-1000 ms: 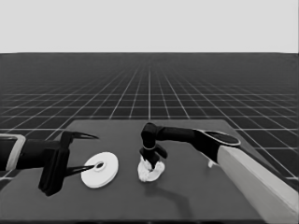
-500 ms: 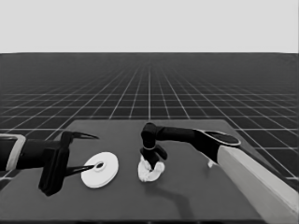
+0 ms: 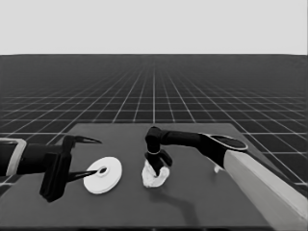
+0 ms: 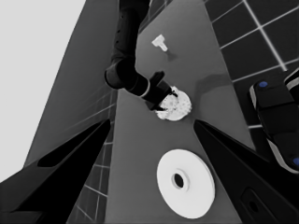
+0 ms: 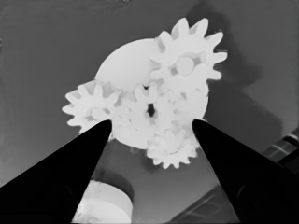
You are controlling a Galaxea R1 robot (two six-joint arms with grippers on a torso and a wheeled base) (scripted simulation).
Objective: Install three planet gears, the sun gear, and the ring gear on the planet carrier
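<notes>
The smaller round part (image 3: 155, 177) (image 5: 126, 65) lies at the table's middle with four gears on it. Three planet gears (image 5: 187, 58) (image 5: 91, 109) (image 5: 170, 149) ring the sun gear (image 5: 149, 109) at its centre. My right gripper (image 3: 159, 167) (image 5: 148, 125) hangs open right above them, its fingers on either side of the gear cluster and holding nothing. The larger round part (image 3: 102, 174) (image 4: 185, 183) lies flat to the left. My left gripper (image 3: 91, 156) (image 4: 152, 122) waits open over it, not holding it.
A thin white piece (image 4: 160, 43) lies toward the table's right end, mostly behind the right arm (image 3: 250, 178) in the head view. Dark machinery with blue lights (image 4: 275, 121) sits past the table's edge. Bare table (image 3: 192, 211) stretches along the front.
</notes>
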